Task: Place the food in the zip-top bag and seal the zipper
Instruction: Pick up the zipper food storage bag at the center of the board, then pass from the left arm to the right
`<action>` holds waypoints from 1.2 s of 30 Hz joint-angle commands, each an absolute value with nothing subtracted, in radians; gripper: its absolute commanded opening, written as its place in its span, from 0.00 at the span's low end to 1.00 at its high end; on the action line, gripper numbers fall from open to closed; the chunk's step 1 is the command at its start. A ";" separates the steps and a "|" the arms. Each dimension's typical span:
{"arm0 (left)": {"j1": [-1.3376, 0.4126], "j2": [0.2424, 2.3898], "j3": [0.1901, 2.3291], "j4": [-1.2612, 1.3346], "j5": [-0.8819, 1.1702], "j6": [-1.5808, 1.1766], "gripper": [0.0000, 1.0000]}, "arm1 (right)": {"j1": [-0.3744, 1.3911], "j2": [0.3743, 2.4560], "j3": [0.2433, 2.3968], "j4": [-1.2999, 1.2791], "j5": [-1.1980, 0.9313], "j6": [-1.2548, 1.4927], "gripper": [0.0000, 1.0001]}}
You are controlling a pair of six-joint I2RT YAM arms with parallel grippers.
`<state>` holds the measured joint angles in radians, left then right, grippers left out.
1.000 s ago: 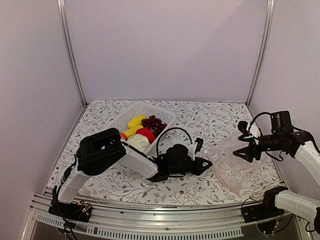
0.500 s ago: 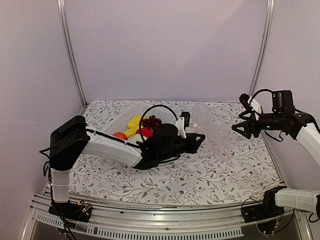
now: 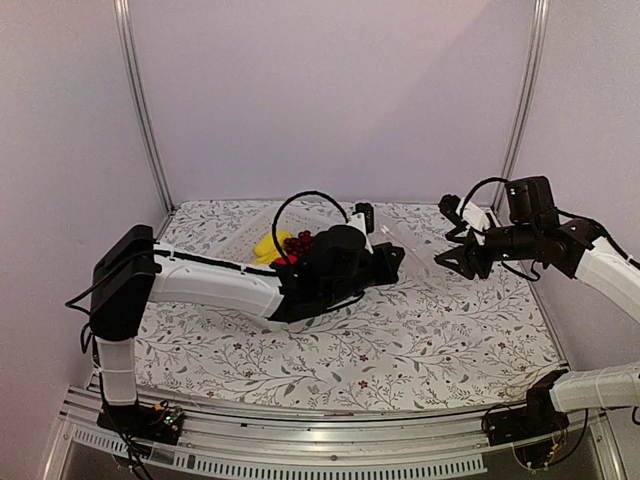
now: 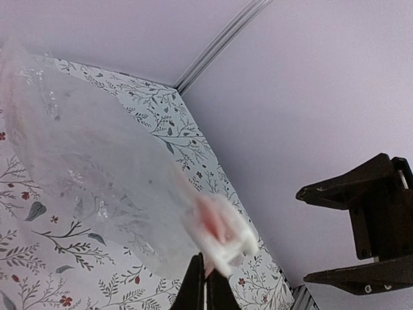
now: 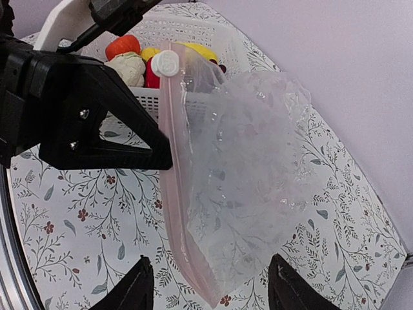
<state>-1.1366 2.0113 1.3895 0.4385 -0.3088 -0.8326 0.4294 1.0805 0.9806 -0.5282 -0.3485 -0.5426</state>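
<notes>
Left gripper (image 4: 205,287) is clamped on the zipper (image 5: 171,194) edge of the zip-top bag (image 5: 245,174). Right gripper (image 3: 445,262) has jaws apart, empty, with the bag just ahead of it. Food (image 5: 139,61) sits in the basket (image 5: 213,32) behind the left gripper.

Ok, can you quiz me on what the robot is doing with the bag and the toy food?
1. Which gripper is pinching the zip-top bag by its zipper edge?
A. the left gripper
B. the right gripper
C. both
2. Fill in the missing word: the food sits in the white ____.
3. True or false: some food is already inside the bag.

Key
1. A. The right gripper is open and not touching the bag.
2. basket
3. False. The bag looks empty.
</notes>
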 commanded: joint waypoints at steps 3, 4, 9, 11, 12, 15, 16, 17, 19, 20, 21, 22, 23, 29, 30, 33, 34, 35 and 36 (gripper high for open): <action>-1.126 1.990 1.420 0.397 -0.306 -0.833 0.00 | 0.503 1.137 0.994 -0.500 -0.273 -0.557 0.58; -1.127 1.989 1.420 0.395 -0.301 -0.829 0.00 | 0.507 1.140 0.993 -0.493 -0.266 -0.557 0.58; -1.126 1.976 1.410 0.397 -0.280 -0.832 0.00 | 0.512 1.173 0.990 -0.467 -0.254 -0.559 0.54; -1.128 1.971 1.404 0.400 -0.269 -0.831 0.00 | 0.513 1.184 0.987 -0.451 -0.249 -0.555 0.54; -1.128 1.969 1.401 0.404 -0.266 -0.829 0.00 | 0.515 1.191 0.986 -0.450 -0.252 -0.557 0.54; -1.128 1.958 1.395 0.410 -0.259 -0.822 0.00 | 0.526 1.213 0.994 -0.464 -0.273 -0.565 0.54; -1.128 1.955 1.394 0.411 -0.258 -0.820 0.00 | 0.533 1.217 0.994 -0.466 -0.276 -0.567 0.54; -1.129 1.952 1.392 0.413 -0.255 -0.818 0.00 | 0.538 1.220 0.993 -0.466 -0.276 -0.567 0.54; -1.130 1.945 1.386 0.421 -0.248 -0.813 0.00 | 0.541 1.228 0.989 -0.456 -0.266 -0.567 0.54; -1.130 1.941 1.384 0.424 -0.246 -0.812 0.00 | 0.541 1.231 0.989 -0.449 -0.255 -0.561 0.53; -1.132 1.938 1.382 0.426 -0.244 -0.811 0.00 | 0.541 1.235 0.991 -0.441 -0.234 -0.555 0.50; -1.133 1.935 1.380 0.428 -0.242 -0.810 0.00 | 0.541 1.240 0.993 -0.431 -0.215 -0.550 0.46; -1.135 1.931 1.378 0.427 -0.239 -0.807 0.00 | 0.541 1.243 0.996 -0.421 -0.198 -0.539 0.42; -1.141 1.927 1.378 0.411 -0.223 -0.799 0.00 | 0.541 1.268 1.024 -0.372 -0.063 -0.512 0.19; -1.142 1.928 1.376 0.404 -0.221 -0.804 0.00 | 0.541 1.268 1.035 -0.366 -0.040 -0.505 0.16; -1.143 1.928 1.365 0.392 -0.217 -0.814 0.00 | 0.523 1.264 1.070 -0.344 0.036 -0.484 0.05; -1.143 1.927 1.359 0.389 -0.216 -0.816 0.00 | 0.509 1.263 1.080 -0.334 0.072 -0.475 0.01; -1.144 1.926 1.355 0.384 -0.214 -0.817 0.00 | 0.492 1.264 1.093 -0.324 0.104 -0.460 0.00; -1.144 1.926 1.351 0.384 -0.212 -0.820 0.00 | 0.472 1.269 1.105 -0.319 0.128 -0.447 0.00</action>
<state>-1.1385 1.9553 1.3823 0.4210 -0.2272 -0.8165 0.5209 1.2640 1.0435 -0.3828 -0.0265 -0.4995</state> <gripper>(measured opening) 0.006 0.008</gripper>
